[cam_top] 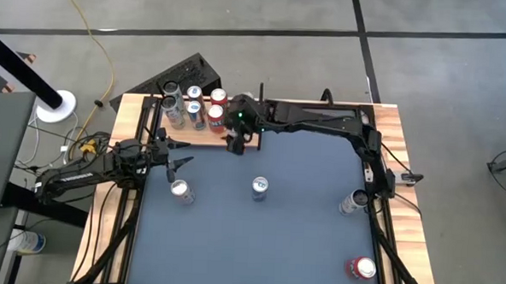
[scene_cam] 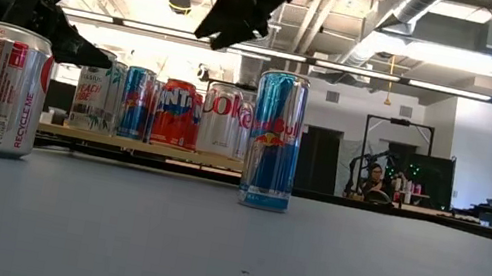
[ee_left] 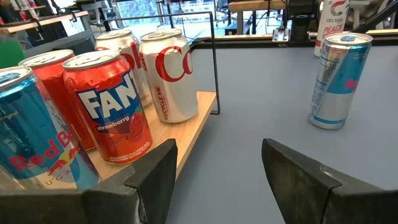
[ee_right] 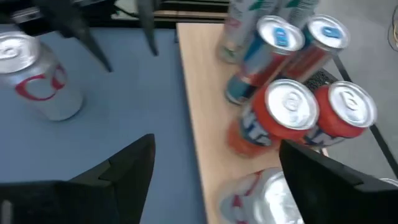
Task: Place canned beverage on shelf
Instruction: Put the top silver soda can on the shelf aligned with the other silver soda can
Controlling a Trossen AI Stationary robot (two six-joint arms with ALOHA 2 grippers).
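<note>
The tabletop (cam_top: 257,245) is a broad matte blue sheet, smooth, edged with pale wooden strips. At its far left corner sits the shelf (cam_top: 204,136), a flat rectangular wood-grain board with thin black posts, already carrying a tight cluster of cylindrical metal cans.

The right arm, dark and jointed, reaches across the far edge to the shelf. Its claw (cam_top: 236,143) hangs just above the shelf's near right end, fingers spread and holding nothing. Directly below it in the right wrist view stand two red cans with shiny silver tops (ee_right: 291,106), with a white-and-red can beside them at the board's end.

The left arm lies low along the left side. Its claw (cam_top: 180,163) sits just off the shelf's front edge, its two pointed fingers parted and empty.

Loose on the blue surface, well apart: a slim tall blue-and-silver can (cam_top: 259,188) near the middle, a silver-and-red cola can (cam_top: 181,191) to its left near the left claw, a pale can (cam_top: 353,200) by the right arm's base, and a red can (cam_top: 360,267) at the near right.
</note>
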